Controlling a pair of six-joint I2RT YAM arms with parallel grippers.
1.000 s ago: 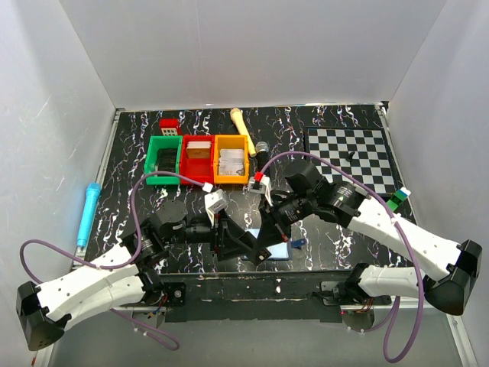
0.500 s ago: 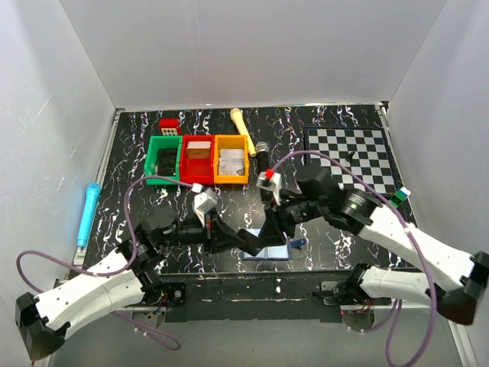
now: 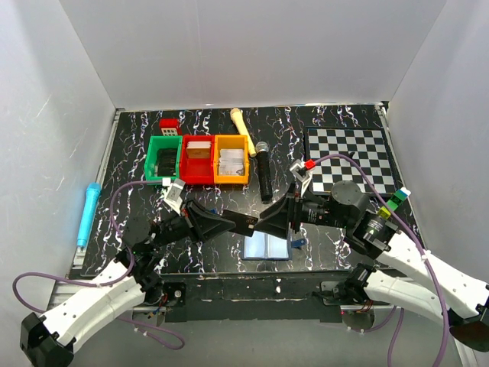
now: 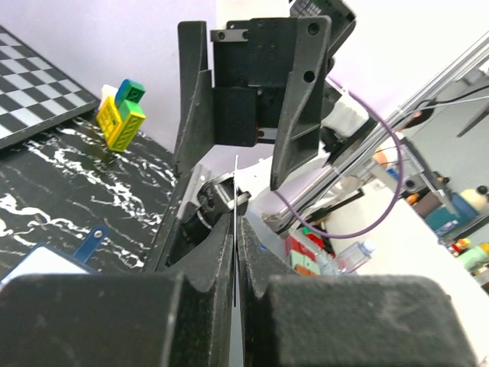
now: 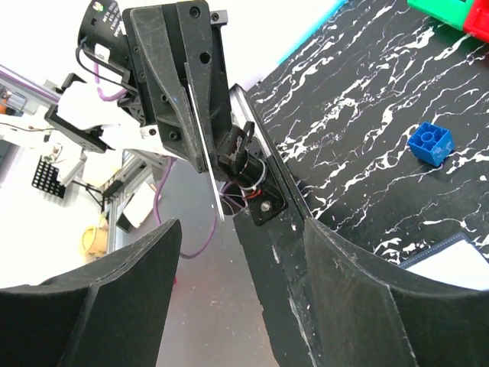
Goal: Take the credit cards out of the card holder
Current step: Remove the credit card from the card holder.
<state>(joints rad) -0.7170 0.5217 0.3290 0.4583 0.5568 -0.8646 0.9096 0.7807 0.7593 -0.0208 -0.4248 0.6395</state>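
The card holder (image 3: 267,247) lies open and flat on the black marbled table near its front edge; a pale corner of it shows in the left wrist view (image 4: 44,264) and the right wrist view (image 5: 451,258). My left gripper (image 3: 246,223) (image 4: 235,223) hangs above it, shut on a thin credit card (image 4: 235,191) seen edge-on. That card (image 5: 209,164) shows as a white sliver in the left fingers. My right gripper (image 3: 273,222) (image 5: 241,229) faces the left one tip to tip, open and holding nothing.
Green (image 3: 163,159), red (image 3: 197,158) and orange (image 3: 231,159) bins stand at the back, a black microphone (image 3: 263,172) beside them. A checkerboard (image 3: 353,157) lies back right. A small blue brick (image 3: 297,244) (image 5: 430,143) sits by the card holder, a blue toy microphone far left.
The left jaws closed on the card and the right jaws opened. Both grippers rose from the card holder; the left arm drew back left, the right arm back right.
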